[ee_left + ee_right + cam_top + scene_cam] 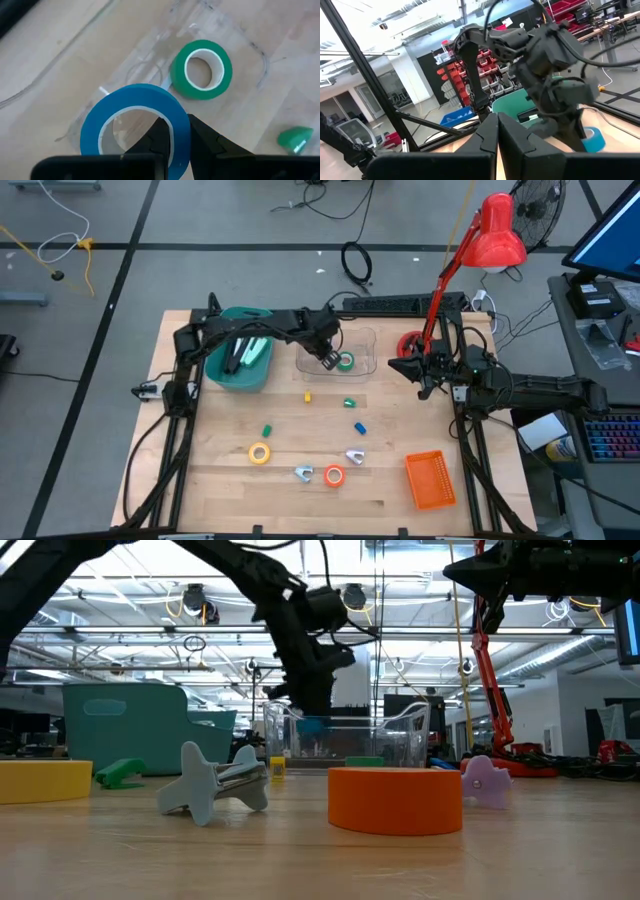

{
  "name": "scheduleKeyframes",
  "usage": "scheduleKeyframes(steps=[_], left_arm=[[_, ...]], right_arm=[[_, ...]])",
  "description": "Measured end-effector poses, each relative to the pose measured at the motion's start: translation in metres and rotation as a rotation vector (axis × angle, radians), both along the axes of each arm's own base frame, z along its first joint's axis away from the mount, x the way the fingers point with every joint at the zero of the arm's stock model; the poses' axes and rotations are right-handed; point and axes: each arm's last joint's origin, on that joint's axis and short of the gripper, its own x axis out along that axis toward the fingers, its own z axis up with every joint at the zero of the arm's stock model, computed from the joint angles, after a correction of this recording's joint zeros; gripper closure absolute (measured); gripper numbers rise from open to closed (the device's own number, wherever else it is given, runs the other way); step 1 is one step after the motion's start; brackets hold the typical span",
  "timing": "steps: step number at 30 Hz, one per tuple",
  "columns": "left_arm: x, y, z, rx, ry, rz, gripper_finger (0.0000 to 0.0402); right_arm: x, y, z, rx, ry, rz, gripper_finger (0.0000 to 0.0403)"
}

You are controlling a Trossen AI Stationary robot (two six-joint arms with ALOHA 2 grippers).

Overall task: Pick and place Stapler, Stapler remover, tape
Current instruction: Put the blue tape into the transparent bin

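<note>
The left pincer [176,135] pinches the wall of the blue tape roll [135,122], hanging over the clear tray [362,364], where the green tape roll [201,69] already lies. Let go off-centre, the blue roll may land on the green one or roll out. Right of the tray, the right pincer [497,131] waits closed and empty.

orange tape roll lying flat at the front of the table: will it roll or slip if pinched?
The orange tape roll lies flat on its face, so a nudge would likely slide it, not roll it. Its hollow centre suggests it is light and probably stiff. The left end effector holds the blue tape roll by its wall; that grip likely suits this one too.
</note>
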Motion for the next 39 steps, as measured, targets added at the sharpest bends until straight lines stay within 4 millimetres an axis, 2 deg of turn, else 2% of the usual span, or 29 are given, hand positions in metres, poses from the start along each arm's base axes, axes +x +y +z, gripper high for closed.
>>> scheduleKeyframes(steps=[4, 10, 15, 39], left_arm=[[0.003, 0.003, -0.014, -0.033, 0.014, -0.002, 0.0360], [0.006, 0.004, -0.022, -0.012, 0.039, -0.007, 0.0360], [0.006, 0.005, -0.023, -0.012, 0.039, -0.002, 0.0360], [0.008, -0.017, -0.031, -0.010, 0.122, -0.020, 0.0360]], right_arm=[[0.000, 0.000, 0.000, 0.001, 0.000, 0.000, 0.0399], [0.000, 0.000, 0.000, 0.001, 0.000, 0.000, 0.0399], [0.000, 0.000, 0.000, 0.001, 0.000, -0.002, 0.0399], [0.000, 0.000, 0.001, -0.001, -0.008, 0.000, 0.0399]])
